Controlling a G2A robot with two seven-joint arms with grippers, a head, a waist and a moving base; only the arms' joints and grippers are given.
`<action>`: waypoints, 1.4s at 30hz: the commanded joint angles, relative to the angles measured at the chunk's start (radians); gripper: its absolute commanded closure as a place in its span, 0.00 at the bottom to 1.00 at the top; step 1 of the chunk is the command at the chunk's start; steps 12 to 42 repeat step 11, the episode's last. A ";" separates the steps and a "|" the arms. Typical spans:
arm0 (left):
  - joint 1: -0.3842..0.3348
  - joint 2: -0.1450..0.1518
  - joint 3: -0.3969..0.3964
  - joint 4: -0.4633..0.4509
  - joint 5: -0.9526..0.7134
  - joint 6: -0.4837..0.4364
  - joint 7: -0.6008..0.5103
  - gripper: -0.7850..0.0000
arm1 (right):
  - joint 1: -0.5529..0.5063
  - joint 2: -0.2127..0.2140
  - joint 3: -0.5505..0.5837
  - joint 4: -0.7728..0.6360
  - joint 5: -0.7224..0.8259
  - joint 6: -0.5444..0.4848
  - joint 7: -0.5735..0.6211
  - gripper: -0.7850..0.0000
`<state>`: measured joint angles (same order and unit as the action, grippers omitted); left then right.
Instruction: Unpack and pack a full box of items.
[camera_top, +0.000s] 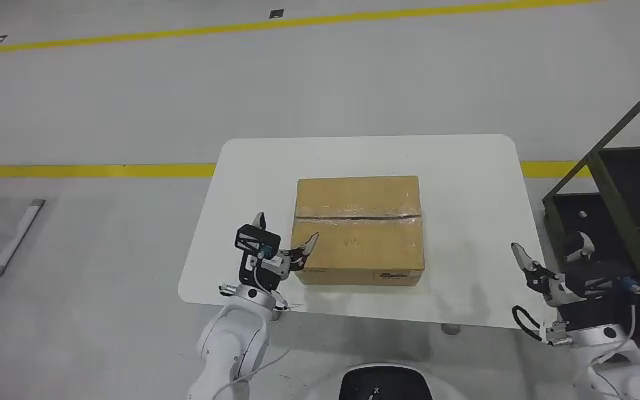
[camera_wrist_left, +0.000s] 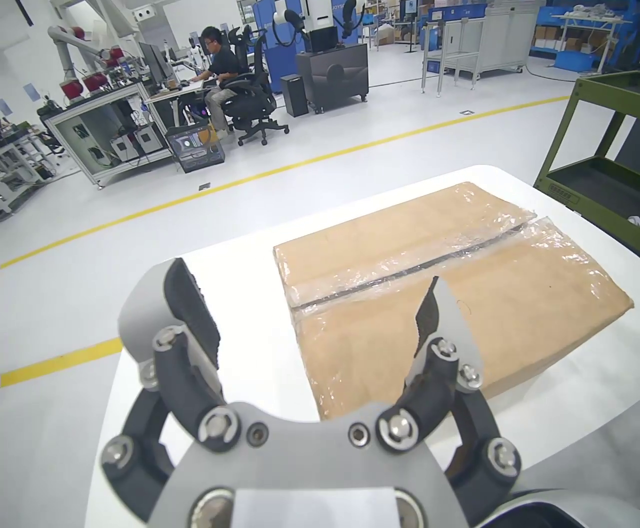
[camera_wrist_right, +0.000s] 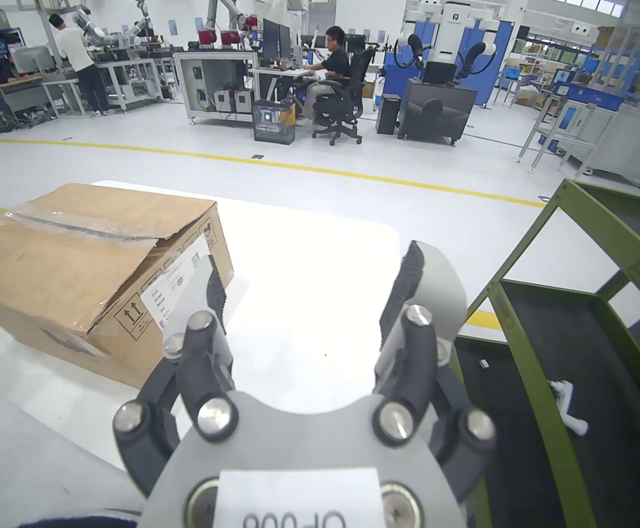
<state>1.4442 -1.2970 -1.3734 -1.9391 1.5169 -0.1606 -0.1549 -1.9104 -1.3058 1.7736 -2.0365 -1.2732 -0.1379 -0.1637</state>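
A closed brown cardboard box (camera_top: 359, 228) with clear tape along its top seam lies in the middle of the white table (camera_top: 470, 170). My left gripper (camera_top: 284, 240) stands open at the box's near left corner, one finger over the box edge, nothing held. In the left wrist view the box (camera_wrist_left: 440, 285) lies just beyond the open left gripper (camera_wrist_left: 305, 295). My right gripper (camera_top: 550, 252) is open and empty off the table's right edge, well away from the box. In the right wrist view the box (camera_wrist_right: 85, 260) is off to one side of the right gripper (camera_wrist_right: 312, 280).
A green metal cart (camera_top: 600, 205) with black shelf liners stands right of the table, close to my right arm; a small white part (camera_wrist_right: 567, 406) lies on its shelf (camera_wrist_right: 550, 370). Yellow floor lines (camera_top: 100, 170) run behind the table.
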 joint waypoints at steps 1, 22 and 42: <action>0.000 0.000 0.000 0.000 0.000 0.000 0.000 0.00 | 0.000 0.000 0.000 0.000 0.000 0.000 0.000 0.06; 0.000 0.000 0.000 0.000 0.000 0.000 0.000 0.00 | 0.000 0.000 0.000 0.000 0.000 0.000 0.000 0.00; 0.000 0.000 0.000 0.000 0.000 0.000 0.000 0.00 | 0.000 0.000 0.000 0.000 0.000 0.000 0.000 0.00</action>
